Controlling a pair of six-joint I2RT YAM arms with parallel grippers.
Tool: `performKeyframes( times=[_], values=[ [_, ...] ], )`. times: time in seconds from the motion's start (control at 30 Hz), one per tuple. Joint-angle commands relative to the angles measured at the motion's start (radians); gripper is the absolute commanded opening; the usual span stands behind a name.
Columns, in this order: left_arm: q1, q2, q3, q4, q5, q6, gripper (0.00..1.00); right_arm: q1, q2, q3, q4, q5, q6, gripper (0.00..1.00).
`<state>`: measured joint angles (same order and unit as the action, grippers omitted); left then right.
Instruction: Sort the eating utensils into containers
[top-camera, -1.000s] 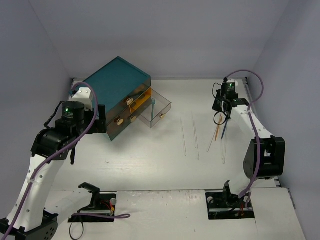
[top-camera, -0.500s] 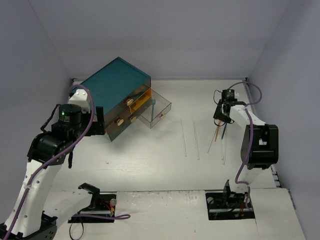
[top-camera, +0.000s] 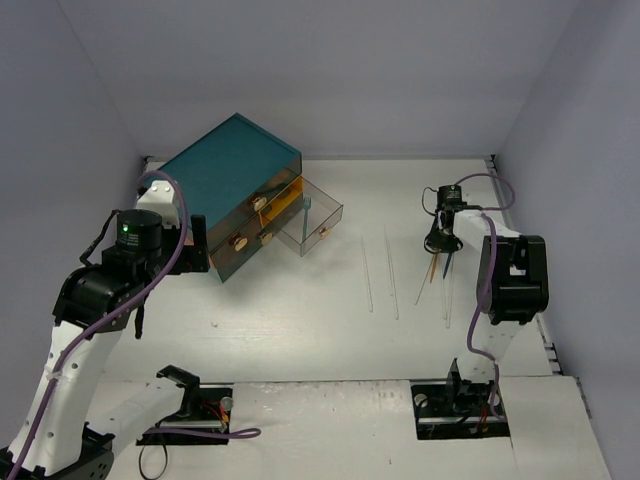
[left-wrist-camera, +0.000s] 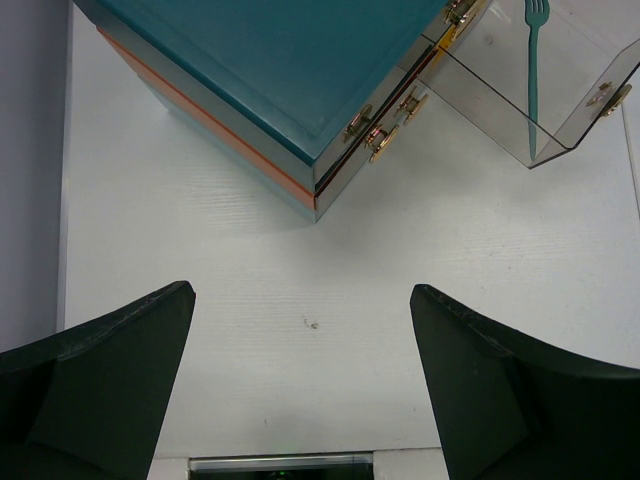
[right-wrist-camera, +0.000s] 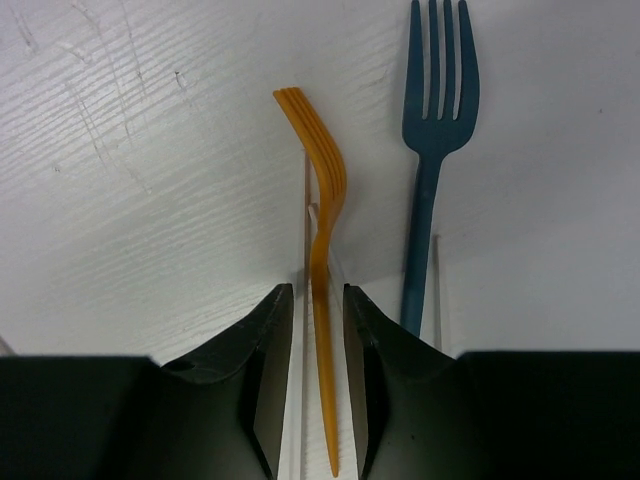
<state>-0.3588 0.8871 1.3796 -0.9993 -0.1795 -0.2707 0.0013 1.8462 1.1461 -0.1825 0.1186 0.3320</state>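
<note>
Deep teal is being shown by the box-shaped plastic chest (top-camera: 232, 170), orange-brown by its drawer fronts and gold by the knobs (left-wrist-camera: 383, 143). A smoky clear tint is being shown by the pulled-out plastic drawer (left-wrist-camera: 585, 50) holding a slim teal plastic fork (left-wrist-camera: 533, 70). An orange-gold plastic fork (right-wrist-camera: 322, 200) and a dark blue plastic fork (right-wrist-camera: 438, 120) are being set off against the white, finely grained table (right-wrist-camera: 150, 150); matte black is being worn by the fingers (right-wrist-camera: 250, 400) of the right gripper (right-wrist-camera: 318, 290).

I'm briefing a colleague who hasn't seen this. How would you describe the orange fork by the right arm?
On the right side of the white table, find the right gripper, low over the surface. The orange fork lies between its fingers, beside a dark blue fork. It is the orange one, turned on edge, while the blue one lies flat.
</note>
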Motion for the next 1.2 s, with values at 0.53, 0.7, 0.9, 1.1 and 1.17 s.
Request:
performKeyframes(
  times=[0.53, 0.7, 0.9, 1.1, 1.17],
  values=[
    [0.006, 0.014, 0.015, 0.025, -0.007, -0.013, 0.88, 0.004, 0.004, 0.018, 0.02, 0.058, -0.053, 0.01],
    [0.005, 0.015, 0.015, 0.025, -0.006, -0.013, 0.88, 0.005, 0.008, 0.014, 0.021, 0.061, -0.061, 0.01],
    [0.004, 0.013, 0.016, 0.024, -0.008, -0.013, 0.88, 0.003, 0.008, 0.004, 0.021, 0.063, -0.057, 0.13],
    [0.004, 0.01, 0.013, 0.025, -0.009, -0.011, 0.88, 0.003, 0.01, 0.0, 0.023, 0.059, -0.062, 0.15],
    [0.005, 0.01, 0.015, 0.025, -0.011, -0.01, 0.88, 0.003, 0.009, -0.001, 0.023, 0.058, -0.063, 0.14]
  ],
)
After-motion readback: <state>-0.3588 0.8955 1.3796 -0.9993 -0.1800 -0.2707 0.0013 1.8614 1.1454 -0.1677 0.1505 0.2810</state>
